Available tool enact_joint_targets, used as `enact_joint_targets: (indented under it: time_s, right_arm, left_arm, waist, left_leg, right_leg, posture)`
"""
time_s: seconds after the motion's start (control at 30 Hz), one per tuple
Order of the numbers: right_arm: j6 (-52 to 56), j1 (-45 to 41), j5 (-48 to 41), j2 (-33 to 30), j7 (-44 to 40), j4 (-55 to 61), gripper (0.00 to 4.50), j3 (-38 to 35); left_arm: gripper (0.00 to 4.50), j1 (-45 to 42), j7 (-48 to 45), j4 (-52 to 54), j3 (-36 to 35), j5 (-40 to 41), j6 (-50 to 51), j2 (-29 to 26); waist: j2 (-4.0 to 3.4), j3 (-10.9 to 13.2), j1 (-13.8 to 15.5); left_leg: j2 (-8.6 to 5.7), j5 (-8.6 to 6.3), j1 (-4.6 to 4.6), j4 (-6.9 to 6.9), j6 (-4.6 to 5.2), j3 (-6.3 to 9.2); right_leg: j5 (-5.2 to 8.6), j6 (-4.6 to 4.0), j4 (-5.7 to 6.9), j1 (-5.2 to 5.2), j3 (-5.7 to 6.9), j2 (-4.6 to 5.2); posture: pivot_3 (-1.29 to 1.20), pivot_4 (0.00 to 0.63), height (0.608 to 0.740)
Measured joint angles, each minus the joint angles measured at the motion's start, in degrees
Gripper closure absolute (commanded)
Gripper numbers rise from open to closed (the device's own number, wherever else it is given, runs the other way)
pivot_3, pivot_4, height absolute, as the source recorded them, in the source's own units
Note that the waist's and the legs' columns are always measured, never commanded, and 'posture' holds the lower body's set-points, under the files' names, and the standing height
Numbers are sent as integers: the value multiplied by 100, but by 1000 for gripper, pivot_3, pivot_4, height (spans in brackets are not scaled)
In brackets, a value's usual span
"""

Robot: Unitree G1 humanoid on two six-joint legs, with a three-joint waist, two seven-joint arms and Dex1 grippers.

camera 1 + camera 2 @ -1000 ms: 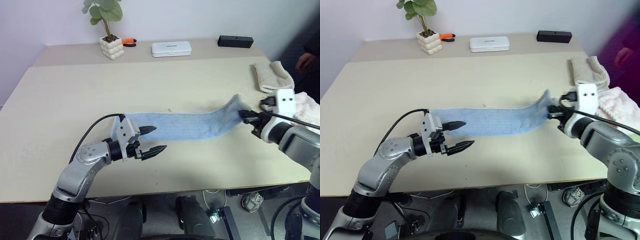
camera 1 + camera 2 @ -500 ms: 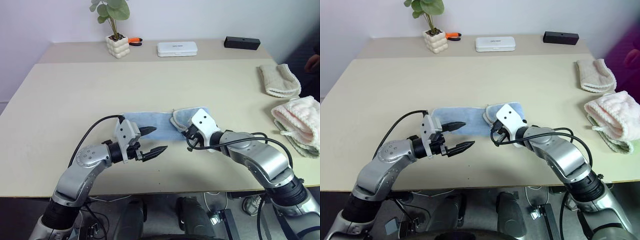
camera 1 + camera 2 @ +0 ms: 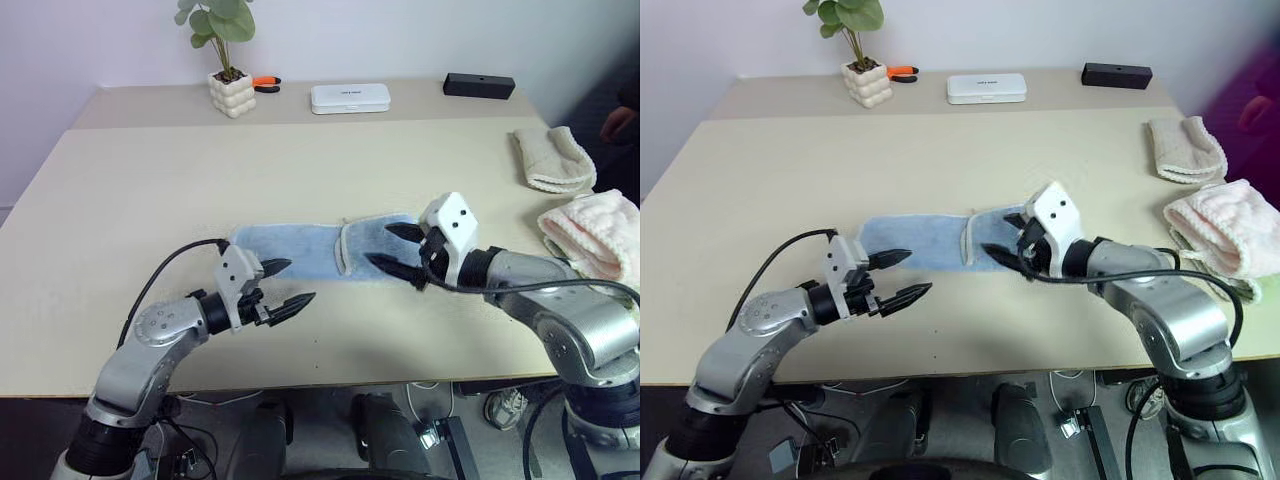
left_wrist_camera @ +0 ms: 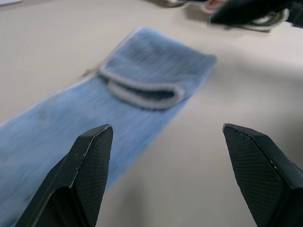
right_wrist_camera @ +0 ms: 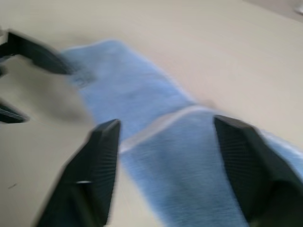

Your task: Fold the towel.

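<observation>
- We noted a white pot [image 3: 224, 94] holding a green plant [image 3: 212, 22], at the table's [image 3: 120, 200] far edge.
- The towel [image 3: 300, 249] lay flat mid-table, its right end folded over onto itself.
- Left gripper [image 3: 283, 283] was spread wide, empty, just short of the towel.
- Right gripper [image 3: 393, 249] was parted over the folded end, holding nothing.

Left tool [image 3: 283, 283], right tool [image 3: 396, 248] (both agape, empty).

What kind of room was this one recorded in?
Probably an office or lab, not a home: a plain beige table against a bare wall, with a potted plant, a white case and a black box along its back edge.
</observation>
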State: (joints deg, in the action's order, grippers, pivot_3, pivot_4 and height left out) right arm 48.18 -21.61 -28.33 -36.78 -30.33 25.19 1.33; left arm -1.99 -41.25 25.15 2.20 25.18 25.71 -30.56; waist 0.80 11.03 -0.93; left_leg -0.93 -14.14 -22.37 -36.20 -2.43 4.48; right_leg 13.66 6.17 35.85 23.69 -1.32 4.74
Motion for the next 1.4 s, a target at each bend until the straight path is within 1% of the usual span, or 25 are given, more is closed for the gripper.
enact_joint_targets:
  time_s: [0.07,0.1,0.23,0.37,0.47,0.5,0.53,0.57,0.63,0.67,0.73,0.77,0.8,0.87,1.0,1.07,1.17,1.27,1.37,1.4]
  right_arm:
    - [-291,-80,284,169,46,-484,3892,173]
    - [-603,-128,537,317,47,-884,4398,357]
    - [-1406,-13,1137,651,-147,-1982,4398,979]
    - [-2039,80,1485,677,-319,-2219,4398,1117]
    - [-2198,99,1578,700,-384,-2205,4398,1111]
    - [-2199,97,1554,712,-436,-2180,3896,1049]
    - [-2176,81,1492,711,-497,-2132,3579,964]
    - [-2150,43,1423,693,-568,-2043,3104,872]
    - [-2163,-162,1357,561,-789,-1785,2185,780]
    - [-2223,-309,1349,448,-927,-1579,1550,722]
    - [-2266,-468,1324,357,-1070,-1343,680,619]
    - [-2254,-522,1266,297,-1185,-1182,152,603]
    - [-2247,-542,1205,257,-1295,-1033,65,605]
    - [-2228,-545,1162,247,-1417,-869,65,626]
    - [-2225,-544,1134,258,-1509,-722,65,678]
    - [-2224,-542,1139,265,-1507,-718,65,681]
    - [-2237,-532,1209,301,-1489,-687,65,744]
    - [-2243,-484,1250,312,-1467,-662,0,775]
    - [-2234,-405,1255,312,-1434,-572,0,774]
    - [-2226,-383,1255,311,-1413,-505,0,774]
  left_arm:
    - [696,123,80,14,-135,67,40,41]
    - [696,219,169,33,-233,138,89,88]
    - [696,578,402,143,-399,183,166,146]
    - [696,838,622,326,-575,286,280,246]
    - [696,1057,896,537,-801,465,460,381]
    - [696,1158,1049,624,-915,587,591,466]
    - [177,1249,1200,689,-1034,751,746,562]
    - [0,1319,1353,724,-1140,915,899,659]
    - [0,1409,1822,786,-1471,1520,1376,977]
    - [0,1473,2116,830,-1625,1890,1657,1124]
    - [0,1505,2474,844,-1769,2348,1961,1260]
    - [0,1496,2854,846,-1921,2719,2202,1434]
    - [0,1442,3223,846,-2044,3052,2361,1584]
    - [0,1164,3876,729,-2208,3572,2601,1788]
    - [0,429,5019,272,-2367,4288,2782,2037]
    - [0,154,5378,69,-2385,4467,2783,2125]
    - [0,-635,5964,-570,-2373,4550,2734,2336]
    - [826,-950,6245,-929,-2380,4554,2659,2432]
    - [2287,-1017,6379,-1118,-2411,4558,2592,2496]
    - [2867,-1018,6403,-1174,-2438,4558,2585,2496]
  waist:
    - [1,0,1]
    - [1,-1,-1]
    - [0,0,8]
    - [9,-6,7]
    - [8,-6,3]
    - [7,-5,-4]
    - [6,-5,-2]
    - [5,-3,1]
    - [3,-2,-2]
    - [4,-2,4]
    - [6,-3,10]
    - [6,-3,24]
    - [8,-4,34]
    - [9,-4,48]
    - [8,-6,39]
    - [7,-7,45]
    - [5,-10,100]
    - [0,-14,124]
    - [0,-15,156]
    - [0,-15,162]
  left_leg:
    - [0,0,-1,1,0,0]
    - [0,0,-1,2,0,-1]
    - [0,0,-3,3,0,-1]
    - [0,0,6,-1,-1,0]
    - [0,0,7,1,-1,0]
    - [0,0,6,1,-1,1]
    - [0,0,5,1,-1,2]
    - [0,0,4,1,-1,3]
    - [-1,0,4,-1,-1,3]
    - [-1,0,3,-2,-1,6]
    - [0,0,4,-1,-1,12]
    - [-1,0,4,-2,-1,15]
    - [-1,0,4,-4,-1,19]
    - [-4,0,6,-8,-1,26]
    - [-7,0,9,-13,-3,27]
    - [-8,1,9,-12,-3,27]
    - [-11,2,12,-18,-6,29]
    - [-12,2,12,-16,-6,24]
    - [-12,3,12,-15,-7,25]
    - [-12,3,12,-15,-7,25]
  right_leg:
    - [0,0,-4,0,0,0]
    - [-1,2,-4,0,0,0]
    - [-9,15,-4,2,-1,1]
    - [-1,0,-3,-7,0,2]
    - [-1,0,-4,-8,-1,2]
    - [-1,1,-3,-7,-2,2]
    - [-1,1,-3,-5,-1,2]
    - [-3,4,-2,-5,-1,2]
    - [-6,9,-1,-5,-1,3]
    - [-6,11,-2,-6,2,3]
    - [-8,15,-2,-7,6,2]
    - [-8,14,-4,-10,10,3]
    - [-7,15,-7,-15,15,4]
    - [-8,13,-7,-24,22,5]
    - [-3,-1,-4,-27,22,5]
    - [-3,-1,-3,-28,22,6]
    - [-4,-2,-2,-32,23,5]
    - [-4,-2,-5,-32,20,7]
    - [-4,-3,-5,-32,20,7]
    - [-3,-3,-7,-32,20,8]
  posture:
    - [0,150,738]
    - [0,150,738]
    - [0,150,738]
    - [0,150,738]
    - [0,150,738]
    - [0,150,738]
    - [0,150,738]
    - [0,150,738]
    - [0,150,738]
    - [0,150,738]
    - [0,150,738]
    - [0,150,738]
    - [0,150,738]
    - [0,150,738]
    - [0,150,738]
    - [0,150,738]
    - [0,150,738]
    - [0,150,738]
    - [0,150,738]
    - [0,150,738]
